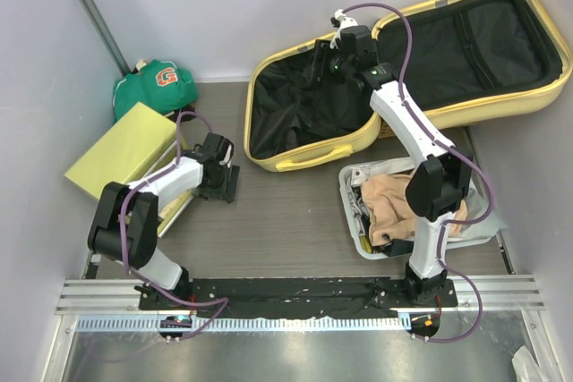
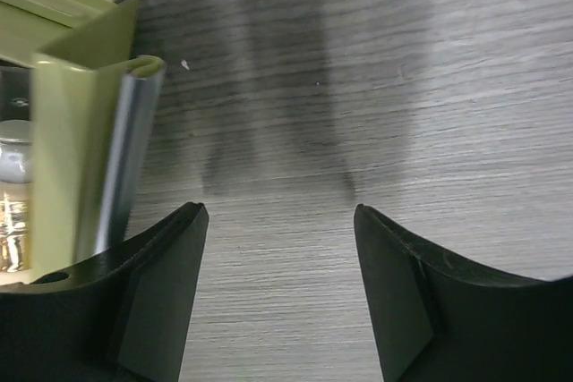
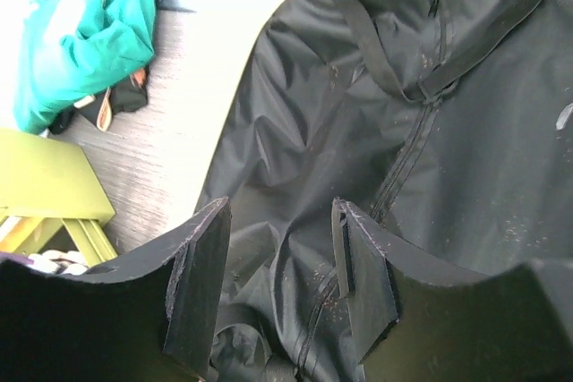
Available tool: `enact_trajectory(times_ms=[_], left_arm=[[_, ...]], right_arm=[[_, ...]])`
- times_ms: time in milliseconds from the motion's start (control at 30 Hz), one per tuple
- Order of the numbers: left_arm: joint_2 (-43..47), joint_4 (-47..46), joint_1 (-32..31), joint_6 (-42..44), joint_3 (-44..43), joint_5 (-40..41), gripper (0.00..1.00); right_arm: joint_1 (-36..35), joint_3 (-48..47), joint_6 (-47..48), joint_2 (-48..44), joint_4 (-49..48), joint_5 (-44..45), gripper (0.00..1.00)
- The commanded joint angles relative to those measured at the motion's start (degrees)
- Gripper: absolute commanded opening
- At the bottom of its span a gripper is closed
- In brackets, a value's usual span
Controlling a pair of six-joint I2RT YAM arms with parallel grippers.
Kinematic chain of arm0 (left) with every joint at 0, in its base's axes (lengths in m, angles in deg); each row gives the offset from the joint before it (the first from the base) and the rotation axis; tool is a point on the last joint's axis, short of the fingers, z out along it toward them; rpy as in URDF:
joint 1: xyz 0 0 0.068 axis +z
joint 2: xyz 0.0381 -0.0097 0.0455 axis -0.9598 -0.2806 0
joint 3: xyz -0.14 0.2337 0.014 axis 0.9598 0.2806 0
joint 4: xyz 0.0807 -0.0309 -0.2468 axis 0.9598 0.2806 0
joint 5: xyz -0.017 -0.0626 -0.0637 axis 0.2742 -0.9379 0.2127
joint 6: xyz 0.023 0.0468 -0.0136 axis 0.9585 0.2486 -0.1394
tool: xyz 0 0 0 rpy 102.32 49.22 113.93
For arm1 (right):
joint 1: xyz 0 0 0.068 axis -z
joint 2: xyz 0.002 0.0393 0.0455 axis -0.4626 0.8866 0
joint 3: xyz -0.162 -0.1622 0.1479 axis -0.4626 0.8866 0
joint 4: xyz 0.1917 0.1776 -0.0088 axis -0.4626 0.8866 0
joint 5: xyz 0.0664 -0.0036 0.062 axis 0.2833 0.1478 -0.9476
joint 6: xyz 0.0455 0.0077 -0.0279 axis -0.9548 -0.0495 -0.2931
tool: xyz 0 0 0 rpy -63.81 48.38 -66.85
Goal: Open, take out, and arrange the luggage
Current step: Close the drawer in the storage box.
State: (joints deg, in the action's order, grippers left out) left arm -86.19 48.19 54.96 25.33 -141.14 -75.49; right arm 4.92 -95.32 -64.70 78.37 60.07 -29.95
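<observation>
The luggage [image 1: 309, 160], a pale yellow hard-shell suitcase, lies wide open at the back of the table, both halves showing black fabric lining. My right gripper [image 1: 324, 67] hovers over the left half. In the right wrist view it [image 3: 279, 207] is open, with only the crumpled lining [image 3: 466, 131] and its black straps [image 3: 376, 42] below and nothing between the fingers. My left gripper [image 1: 219, 182] stands low over the bare wooden tabletop left of the suitcase. The left wrist view shows it [image 2: 277, 212] open and empty beside a corner of the yellow-green box [image 2: 81, 131].
A yellow-green box [image 1: 121, 149] lies at the left, with a green garment [image 1: 154, 87] behind it by the wall. A pale tray [image 1: 351, 187] holding beige clothing [image 1: 394, 203] stands in front of the suitcase on the right. Walls close in on both sides.
</observation>
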Motion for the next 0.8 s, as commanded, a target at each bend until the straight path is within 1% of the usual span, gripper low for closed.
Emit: enact_trajectory(times_ms=[0, 133, 233, 400, 500, 633, 767], left_arm=[[-2.4, -2.3, 0.5, -0.6, -0.9, 8.1, 0.72], [-3.8, -2.6, 2.6, -0.2, -2.9, 11.7, 0.72], [-4.5, -2.6, 4.9, -0.3, -4.6, 11.9, 0.73], [-5.2, -3.3, 8.4, 0.0, -4.7, 12.1, 0.73], [-5.1, -4.2, 10.6, 1.9, -4.4, 12.6, 0.73], [-5.5, -5.1, 12.1, 5.5, -5.1, 15.9, 0.73], [-5.9, -6.0, 14.3, 8.6, -4.7, 17.3, 0.73]], right_arm=[[0.0, 2.5, 0.7, -6.0, -6.4, 2.2, 0.57], [0.1, 4.5, 0.1, -6.8, -7.8, 1.8, 0.57], [0.1, 4.8, 0.0, -7.1, -8.1, 1.7, 0.57], [0.1, 4.4, 0.1, -7.1, -8.3, 2.1, 0.57], [0.1, 4.3, -0.3, -7.0, -8.7, 2.2, 0.57], [0.1, 4.3, -1.6, -6.7, -9.1, 1.9, 0.57], [0.1, 3.9, -2.5, -6.4, -9.3, 1.7, 0.57]])
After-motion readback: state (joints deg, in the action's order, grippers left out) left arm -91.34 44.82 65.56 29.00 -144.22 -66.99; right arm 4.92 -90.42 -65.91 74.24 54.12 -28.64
